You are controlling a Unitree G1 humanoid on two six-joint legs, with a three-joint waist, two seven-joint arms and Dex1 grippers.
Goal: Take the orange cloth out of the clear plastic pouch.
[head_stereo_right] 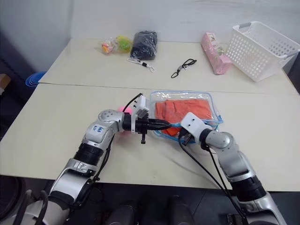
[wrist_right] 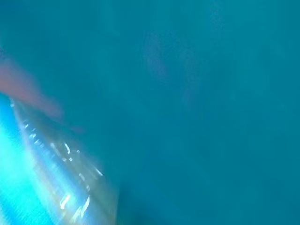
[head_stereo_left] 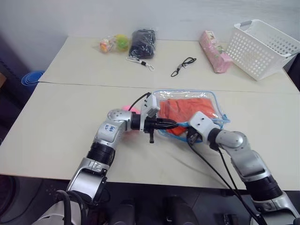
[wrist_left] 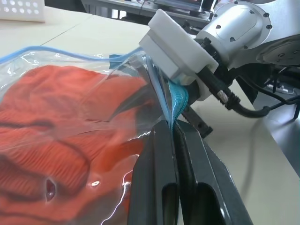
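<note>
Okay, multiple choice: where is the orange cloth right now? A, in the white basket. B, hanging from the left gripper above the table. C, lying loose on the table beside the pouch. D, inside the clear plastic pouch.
D: the orange cloth shows through the clear plastic pouch, whose blue edge the left gripper pinches.

Glossy, crinkled clear plastic pouch (head_stereo_left: 206, 101) with light blue woven edging; inside, matt, ribbed orange cloth (head_stereo_left: 185, 109). Smooth, semi-gloss black plastic fingers (wrist_left: 161, 187) of the left gripper. Matt, smooth cream table (head_stereo_left: 56, 126). White perforated plastic basket (head_stereo_left: 262, 47).
</note>
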